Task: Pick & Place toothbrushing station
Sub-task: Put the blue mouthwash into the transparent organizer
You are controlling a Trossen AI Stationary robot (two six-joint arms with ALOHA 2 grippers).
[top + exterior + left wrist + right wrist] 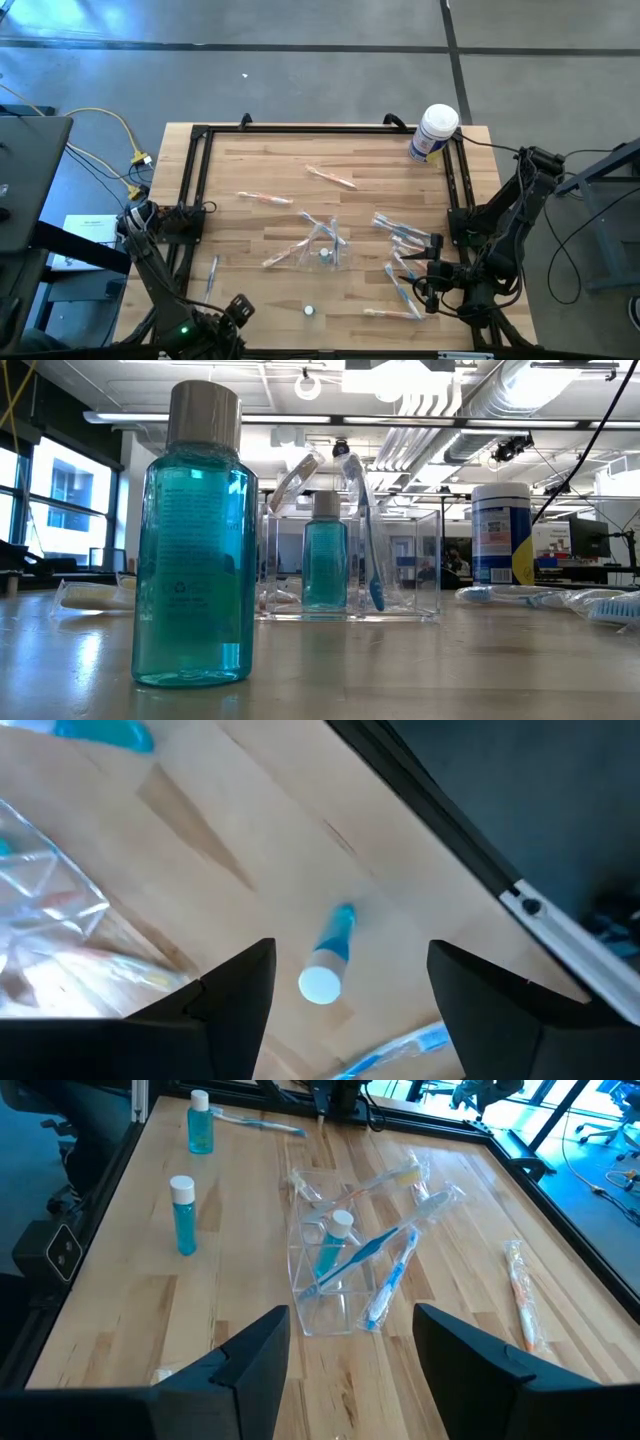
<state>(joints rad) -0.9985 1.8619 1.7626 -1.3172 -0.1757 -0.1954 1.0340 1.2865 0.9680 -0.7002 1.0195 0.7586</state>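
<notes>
A: Light falls evenly from ceiling fixtures (420, 402), with daylight through the windows (60, 500) on the left. The table (330, 160) reads bright, shadows under it soft.

B: Any glare?

A: A pale sheen on the wood nearest the low camera, and highlights on the big teal bottle (195, 550) (sharp, unlike the hazy room behind). The left wrist view is blurred; its small bottle (328, 965) smears.

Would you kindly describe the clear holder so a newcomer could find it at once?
Start at the wooden table and look to its middle. The clear holder stands there, with a small blue bottle and a blue toothbrush inside; the wrapped toothbrushes around it lie flat.
</notes>
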